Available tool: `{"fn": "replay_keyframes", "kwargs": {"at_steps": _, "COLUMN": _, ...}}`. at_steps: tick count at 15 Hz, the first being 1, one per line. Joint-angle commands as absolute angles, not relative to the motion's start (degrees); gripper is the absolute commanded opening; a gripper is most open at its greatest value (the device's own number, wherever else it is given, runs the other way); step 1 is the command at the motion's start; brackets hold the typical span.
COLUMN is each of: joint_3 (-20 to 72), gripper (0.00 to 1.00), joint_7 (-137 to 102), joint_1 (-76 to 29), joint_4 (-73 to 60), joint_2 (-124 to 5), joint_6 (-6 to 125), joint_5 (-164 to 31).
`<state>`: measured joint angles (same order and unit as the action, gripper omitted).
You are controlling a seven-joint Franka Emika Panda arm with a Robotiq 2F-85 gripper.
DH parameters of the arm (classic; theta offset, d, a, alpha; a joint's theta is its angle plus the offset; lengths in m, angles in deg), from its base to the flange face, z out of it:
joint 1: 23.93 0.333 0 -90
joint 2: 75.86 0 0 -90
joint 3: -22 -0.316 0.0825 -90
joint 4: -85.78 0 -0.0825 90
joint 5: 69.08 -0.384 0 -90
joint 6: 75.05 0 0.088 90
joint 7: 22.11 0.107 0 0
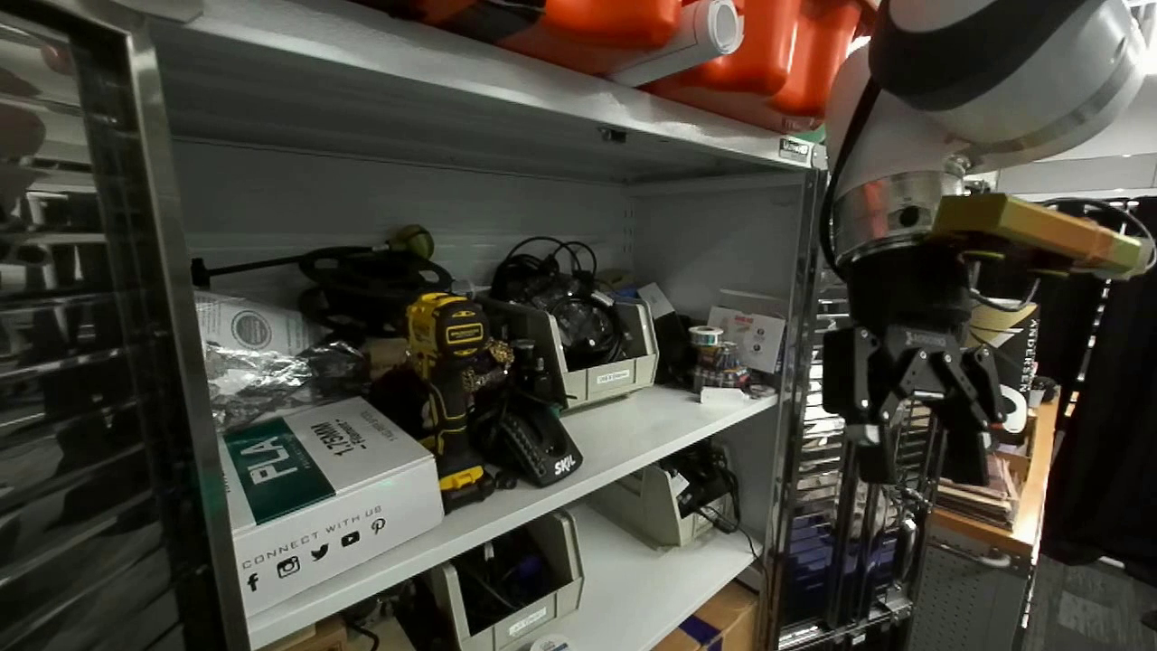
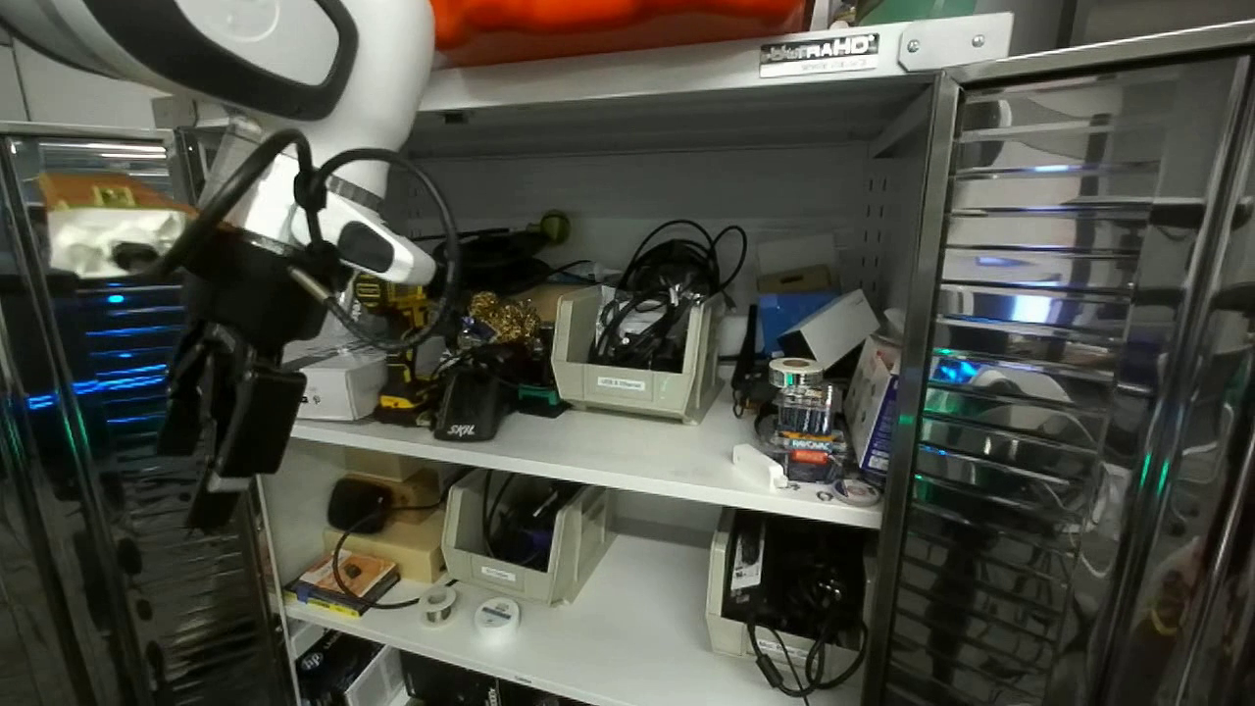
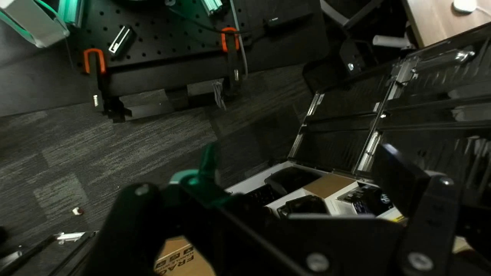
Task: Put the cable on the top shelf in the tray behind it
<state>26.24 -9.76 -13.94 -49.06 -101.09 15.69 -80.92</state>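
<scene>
A grey tray (image 2: pixel 627 390) with a paper label stands on the top shelf (image 2: pixel 627 441); it also shows in an exterior view (image 1: pixel 610 382). Black coiled cables (image 2: pixel 642 328) lie heaped in it, with loops rising above its back. I cannot make out a separate loose cable in front of the tray. My gripper (image 1: pixel 924 472) hangs outside the cabinet, fingers down, apart from the shelf, and shows at the far side in an exterior view (image 2: pixel 196 480). It is open with nothing between its fingers, also in the wrist view (image 3: pixel 299 153). The wrist view shows neither tray nor cables.
A black SKIL charger (image 2: pixel 473 402), a yellow drill (image 1: pixel 447 362) and a white box (image 1: pixel 334 488) stand beside the tray. A battery stack (image 2: pixel 806 422) and a small white item (image 2: pixel 760 466) are on its other side. Cabinet doors (image 2: pixel 1059 392) stand open. Lower trays (image 2: pixel 525 579) hold cords.
</scene>
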Motion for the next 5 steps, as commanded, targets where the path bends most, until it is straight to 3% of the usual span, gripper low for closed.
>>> {"fn": "replay_keyframes", "kwargs": {"at_steps": 1, "joint_3": 23.46, "gripper": 1.0, "joint_7": -11.15, "joint_1": -17.48, "joint_4": -48.81, "joint_2": -101.06, "joint_6": 14.88, "joint_5": -81.93}}
{"fn": "replay_keyframes", "kwargs": {"at_steps": 5, "joint_3": 23.56, "gripper": 1.0, "joint_7": -11.31, "joint_1": -17.18, "joint_4": -48.81, "joint_2": -101.03, "joint_6": 14.76, "joint_5": -81.98}}
